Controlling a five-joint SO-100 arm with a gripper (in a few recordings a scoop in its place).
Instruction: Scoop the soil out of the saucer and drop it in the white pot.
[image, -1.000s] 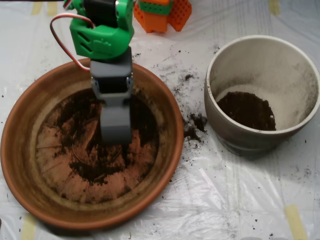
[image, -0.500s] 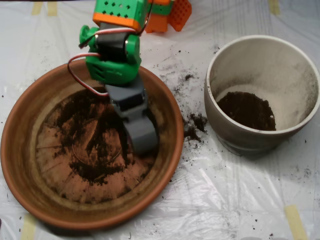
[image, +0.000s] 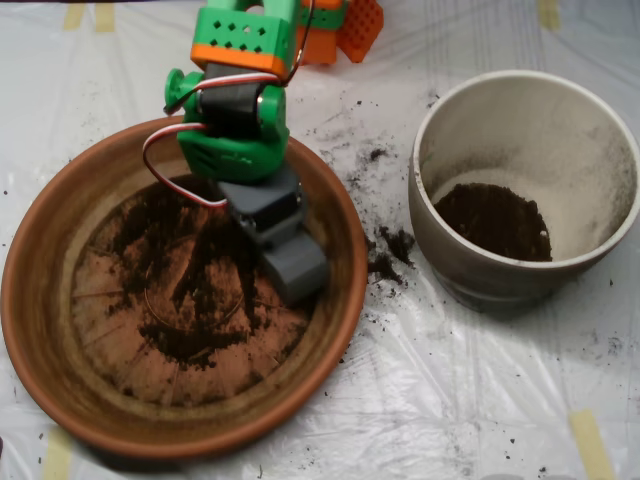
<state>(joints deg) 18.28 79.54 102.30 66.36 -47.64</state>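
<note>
**A hobby robotics bench set up for potting**

The counter (image: 470, 400) is wrapped in clear plastic sheet held down with strips of tape (image: 590, 440), the way a maker's bench is covered for messy trials. A small green and orange printed arm (image: 240, 90) with bare servo wires stands over a terracotta saucer (image: 40, 300) and a white pot (image: 530, 120), with soil (image: 385, 255) spilled on the sheet.

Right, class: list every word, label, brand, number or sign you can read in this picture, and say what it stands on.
None can be read. The saucer, the white pot, the gripper and the green arm show no print, and neither does the plastic sheet or its tape strips.
</note>
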